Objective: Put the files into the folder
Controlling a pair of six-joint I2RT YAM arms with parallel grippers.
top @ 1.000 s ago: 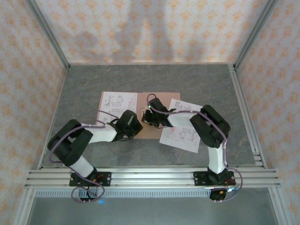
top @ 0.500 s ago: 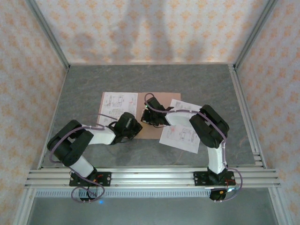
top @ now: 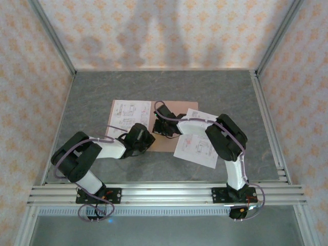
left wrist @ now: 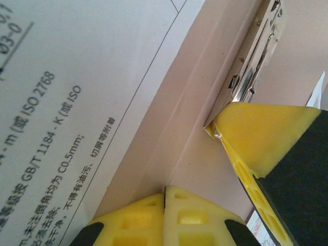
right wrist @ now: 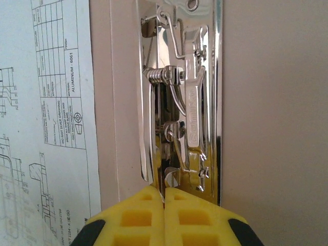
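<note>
The salmon folder lies open on the table, with a metal clip along its centre fold. One of the files lies on the folder's left half, its print close up in the left wrist view. Another sheet lies askew over the folder's right edge. My left gripper is shut and empty, low over the fold just below the clip. My right gripper is shut too, its tips against the clip's near end. Its yellow finger shows in the left wrist view.
Both arms reach inward and meet over the folder's middle. Grey table stretches behind and to both sides. Aluminium frame rails and patterned walls close the workspace.
The right gripper has slid a little left and farther along the fold. The left wrist has hardly moved. Both stay shut.
</note>
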